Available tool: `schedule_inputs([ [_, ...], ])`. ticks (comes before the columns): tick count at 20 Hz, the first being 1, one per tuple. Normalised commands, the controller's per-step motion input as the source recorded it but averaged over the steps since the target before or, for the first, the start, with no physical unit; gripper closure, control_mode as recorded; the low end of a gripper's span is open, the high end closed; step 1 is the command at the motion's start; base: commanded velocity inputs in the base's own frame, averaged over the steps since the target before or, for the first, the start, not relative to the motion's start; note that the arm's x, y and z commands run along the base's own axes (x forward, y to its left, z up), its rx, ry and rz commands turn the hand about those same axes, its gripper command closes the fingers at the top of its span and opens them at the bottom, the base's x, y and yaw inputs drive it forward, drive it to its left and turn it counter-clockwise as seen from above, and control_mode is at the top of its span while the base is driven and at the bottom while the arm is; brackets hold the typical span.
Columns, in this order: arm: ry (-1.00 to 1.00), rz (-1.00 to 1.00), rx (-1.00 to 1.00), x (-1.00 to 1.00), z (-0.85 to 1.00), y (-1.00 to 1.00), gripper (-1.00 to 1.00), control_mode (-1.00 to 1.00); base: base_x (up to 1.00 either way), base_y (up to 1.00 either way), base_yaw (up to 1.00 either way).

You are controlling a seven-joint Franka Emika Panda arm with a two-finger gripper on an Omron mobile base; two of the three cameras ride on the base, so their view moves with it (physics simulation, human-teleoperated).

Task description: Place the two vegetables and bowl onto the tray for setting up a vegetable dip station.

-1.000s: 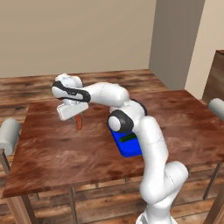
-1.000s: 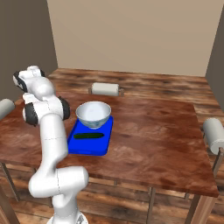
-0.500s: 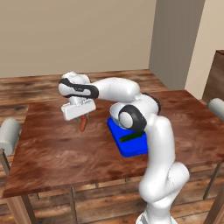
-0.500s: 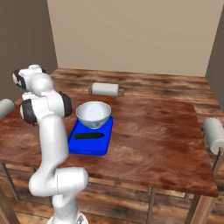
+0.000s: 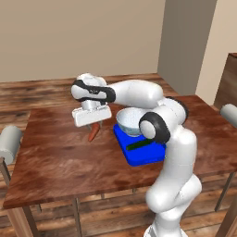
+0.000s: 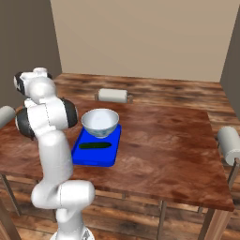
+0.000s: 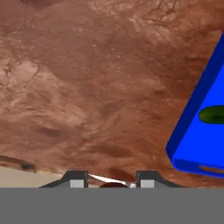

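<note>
Gripper (image 5: pixel 94 126) clamped on the carrot (image 5: pixel 93 133), jaws pinching its upper end while the tapered orange body hangs below the fingers, tilted, with its tip close over the table (image 5: pixel 55 157); impossible to tell from the left base view whether the tip touches the wood. In the hand view, just a sliver of the carrot's reddish top (image 7: pixel 112 185) between the two dark finger tips (image 7: pixel 75 180), brown wood grain ahead of them. Off to the hand's side, toward the arm's own elbow, the blue tray (image 5: pixel 143 155), flat on the table and near but apart from the hanging carrot; its rounded corner and raised rim at the right edge of the hand view (image 7: pixel 192 131). On that tray, the dark green cucumber (image 6: pixel 95 146), lying crosswise on the nearer half, one end of it visible from the hand camera (image 7: pixel 213 114). Beyond the cucumber, on the tray's far end, the pale bowl (image 6: pixel 100 123), upright, standing just beside the cucumber. Farther from the hand, past the bowl at the far table edge, a white roll (image 6: pixel 112 95) lying on its side; another roll (image 6: pixel 229 145) at the right-hand table edge, well apart from everything on the tray.
</note>
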Motion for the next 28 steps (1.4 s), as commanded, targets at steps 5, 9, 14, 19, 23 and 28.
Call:
schedule_inputs([
  [5, -0.07, -0.19, -0.01, -0.47, 0.16, -0.26, 1.00, -1.00, 0.00, 0.00, 0.00],
  [9, -0.14, -0.21, -0.05, -0.49, 0.10, -0.27, 1.00, -1.00, 0.00, 0.00, 0.00],
  [14, -0.16, -0.21, -0.08, -0.46, 0.07, -0.31, 1.00, -1.00, 0.00, 0.00, 0.00],
  [19, -0.16, -0.21, -0.09, -0.43, 0.05, -0.33, 1.00, -1.00, 0.00, 0.00, 0.00],
  [23, -0.07, -0.24, -0.06, -0.31, 0.05, -0.34, 1.00, -1.00, 0.00, 0.00, 0.00],
  [28, 0.00, -0.25, -0.01, -0.18, 0.05, -0.37, 1.00, -1.00, 0.00, 0.00, 0.00],
])
